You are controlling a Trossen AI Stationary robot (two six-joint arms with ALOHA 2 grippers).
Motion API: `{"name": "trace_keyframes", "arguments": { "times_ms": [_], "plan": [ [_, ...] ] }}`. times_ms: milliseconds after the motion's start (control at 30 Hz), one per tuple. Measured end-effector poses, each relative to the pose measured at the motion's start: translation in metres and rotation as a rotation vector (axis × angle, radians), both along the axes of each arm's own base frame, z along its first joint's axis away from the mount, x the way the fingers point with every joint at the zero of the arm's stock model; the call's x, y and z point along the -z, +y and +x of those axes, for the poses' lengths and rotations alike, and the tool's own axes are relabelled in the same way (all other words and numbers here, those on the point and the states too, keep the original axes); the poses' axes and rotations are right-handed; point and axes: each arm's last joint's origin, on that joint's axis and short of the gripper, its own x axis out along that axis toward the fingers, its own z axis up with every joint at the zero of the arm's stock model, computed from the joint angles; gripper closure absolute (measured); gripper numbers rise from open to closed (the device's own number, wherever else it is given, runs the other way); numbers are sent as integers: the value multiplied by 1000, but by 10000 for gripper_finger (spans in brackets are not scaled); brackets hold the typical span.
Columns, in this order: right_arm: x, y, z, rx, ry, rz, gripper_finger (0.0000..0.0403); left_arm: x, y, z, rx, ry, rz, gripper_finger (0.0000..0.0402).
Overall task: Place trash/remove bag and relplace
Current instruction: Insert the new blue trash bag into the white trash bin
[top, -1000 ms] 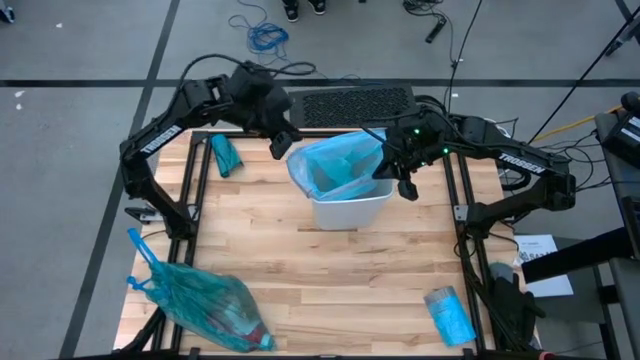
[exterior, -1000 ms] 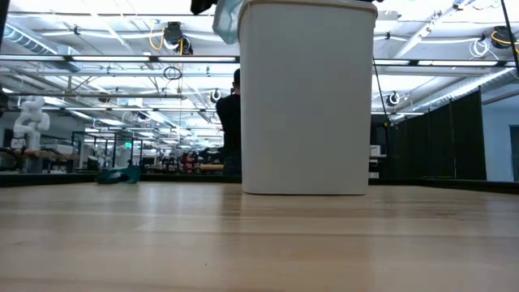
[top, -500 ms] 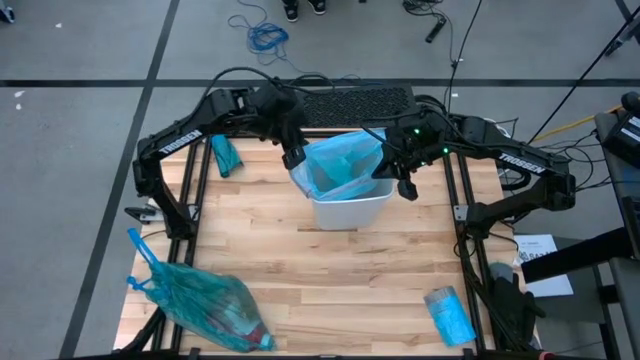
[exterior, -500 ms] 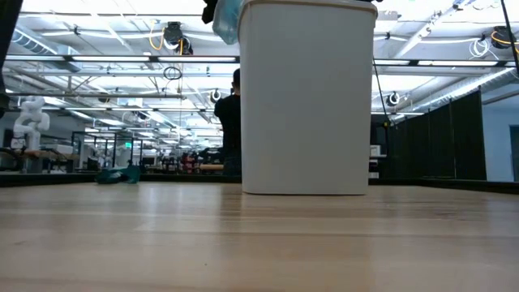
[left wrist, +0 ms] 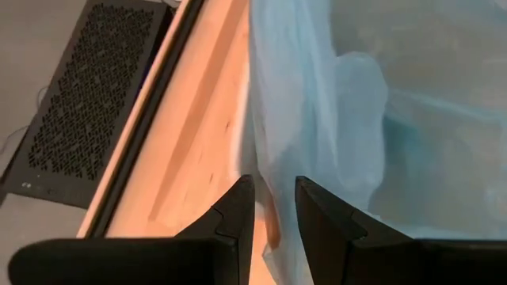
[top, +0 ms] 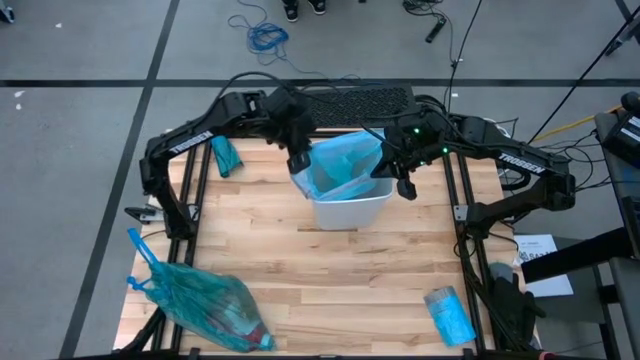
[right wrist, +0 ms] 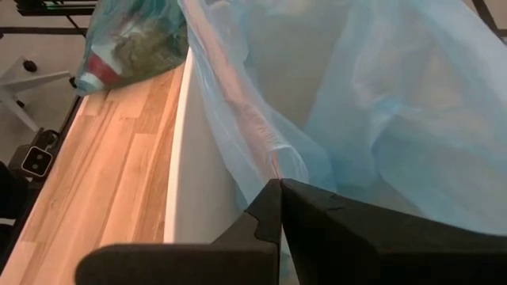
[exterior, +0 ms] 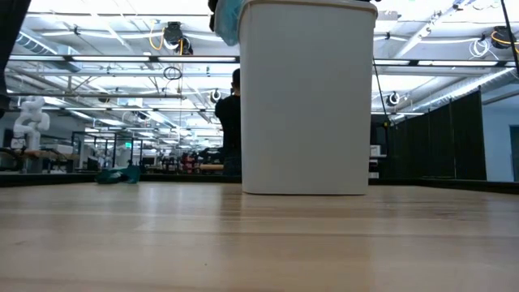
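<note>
Since the earlier frames my left arm has swung in from the upper left of the high view. My left gripper [top: 299, 162] now sits at the left rim of the white plastic bin [top: 352, 208], where a second ago it hung short of it, out over the wood. The right arm, the bin and the rest of the table have not shifted.

Left gripper: fingers narrow, a slim gap between them. In the left wrist view the edge of the pale blue translucent liner bag [left wrist: 333, 103] runs down into that gap; I cannot tell if the film is actually pinched.

Right gripper [top: 401, 182]: fingers fully together at the bin's right rim, clamped on the liner's edge, as the right wrist view shows.

The trash sits inside the tied teal plastic bag [top: 205, 302], lower left of the high view on the wooden table [top: 360, 280], well apart from both grippers; a red-and-white label shows through it in the right wrist view. A folded teal bag [top: 224, 154] lies upper left, a pale blue packet [top: 449, 313] lower right.
</note>
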Motion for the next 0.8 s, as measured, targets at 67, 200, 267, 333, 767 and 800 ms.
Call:
{"name": "trace_keyframes", "arguments": {
  "times_ms": [67,200,267,333,767,800],
  "plan": [
    [0,0,0,0,1,0,403,2,2,1,-10,13,19,313],
    [0,0,0,0,1,1,403,4,4,3,-47,43,76,313],
    [0,0,0,0,1,1,403,4,5,3,-54,39,87,313],
    [0,0,0,0,2,1,403,3,5,4,-56,31,90,313],
    [-7,6,-13,5,93,42,403,11,8,7,3,40,-26,313],
    [-12,6,-14,3,79,37,403,11,8,8,3,39,-26,313]
  ]
}}
